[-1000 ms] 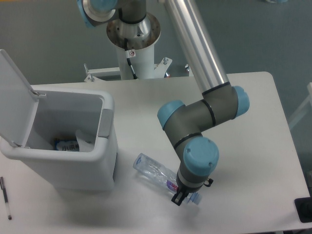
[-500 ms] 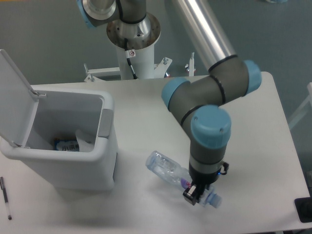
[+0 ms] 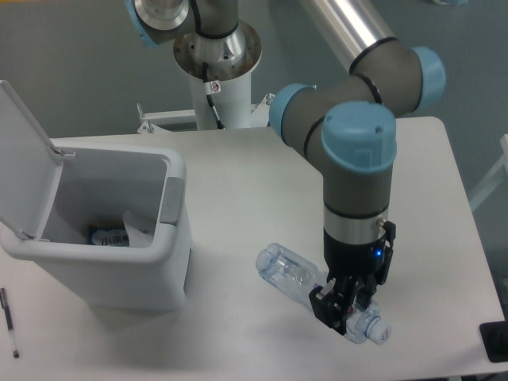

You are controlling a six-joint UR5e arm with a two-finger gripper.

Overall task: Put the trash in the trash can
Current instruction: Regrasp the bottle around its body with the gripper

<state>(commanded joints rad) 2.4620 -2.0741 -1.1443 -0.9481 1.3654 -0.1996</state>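
Observation:
A clear plastic water bottle (image 3: 290, 275) hangs tilted above the table's front right, its cap end (image 3: 373, 331) lower and its base pointing up-left. My gripper (image 3: 343, 307) is shut on the bottle near its neck, hiding the label. The trash can (image 3: 151, 278) stands at the left with its lid (image 3: 22, 155) flipped open. Inside it lie a white crumpled wrapper (image 3: 136, 228) and a blue-labelled item (image 3: 108, 236). The gripper is to the right of the can and apart from it.
A thin black pen (image 3: 9, 321) lies on the table at the front left corner. The arm's base column (image 3: 219, 75) rises behind the table. A dark object (image 3: 495, 341) sits at the front right edge.
The arm has risen and moved toward the camera and right, carrying the bottle up off the table. The can and pen have not moved.

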